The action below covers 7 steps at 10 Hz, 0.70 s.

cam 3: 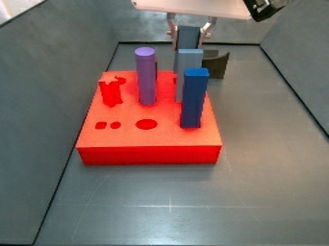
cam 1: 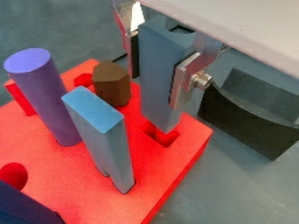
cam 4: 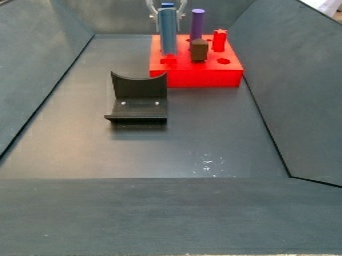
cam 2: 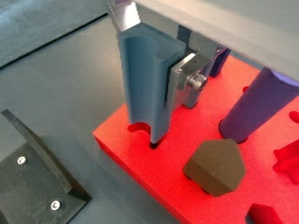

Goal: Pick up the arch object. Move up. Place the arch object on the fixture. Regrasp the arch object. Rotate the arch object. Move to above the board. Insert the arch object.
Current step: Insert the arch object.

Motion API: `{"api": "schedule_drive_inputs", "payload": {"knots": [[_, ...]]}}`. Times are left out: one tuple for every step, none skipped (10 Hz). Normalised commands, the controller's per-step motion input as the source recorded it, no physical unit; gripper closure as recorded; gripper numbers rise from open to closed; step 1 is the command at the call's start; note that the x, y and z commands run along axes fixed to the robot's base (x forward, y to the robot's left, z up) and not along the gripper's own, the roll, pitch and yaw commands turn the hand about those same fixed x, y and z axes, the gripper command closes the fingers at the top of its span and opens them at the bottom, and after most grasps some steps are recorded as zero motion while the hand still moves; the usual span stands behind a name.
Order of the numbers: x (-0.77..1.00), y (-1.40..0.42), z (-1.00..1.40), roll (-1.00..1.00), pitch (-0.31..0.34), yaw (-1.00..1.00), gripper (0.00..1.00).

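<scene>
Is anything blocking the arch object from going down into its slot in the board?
Nothing visible does. The gripper holds the arch object upright over the board, its lower end already at the slot's mouth in both wrist views. The brown piece and purple cylinder stand clear.

A robotics lab test cell, or a simulated one. A plain dark grey floor (cam 4: pixel 201 150) sits inside sloping dark grey walls (cam 3: pixel 52 48). On it stand only rig parts: a bright red thick square board (cam 3: pixel 148 139) with shaped holes and coloured pegs, and a dark L-shaped bracket fixture (cam 4: pixel 136 98). The silver two-finger gripper (cam 2: pixel 158 66) hangs over the board's edge.
</scene>
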Motion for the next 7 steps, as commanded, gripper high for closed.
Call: {"api": "schedule_drive_inputs", "payload": {"knots": [[0.02, 0.00, -0.15, -0.15, 0.000, 0.07, 1.00], [0.08, 0.00, -0.12, -0.21, 0.000, 0.05, 1.00], [0.06, 0.00, -0.15, -0.23, -0.026, 0.08, 1.00], [0.00, 0.05, -0.25, -0.12, -0.013, 0.09, 1.00], [0.00, 0.06, -0.24, -0.03, -0.003, 0.15, 1.00], [0.00, 0.03, -0.20, -0.06, -0.007, 0.16, 1.00], [0.00, 0.00, -0.20, -0.07, 0.000, 0.12, 1.00]]}}
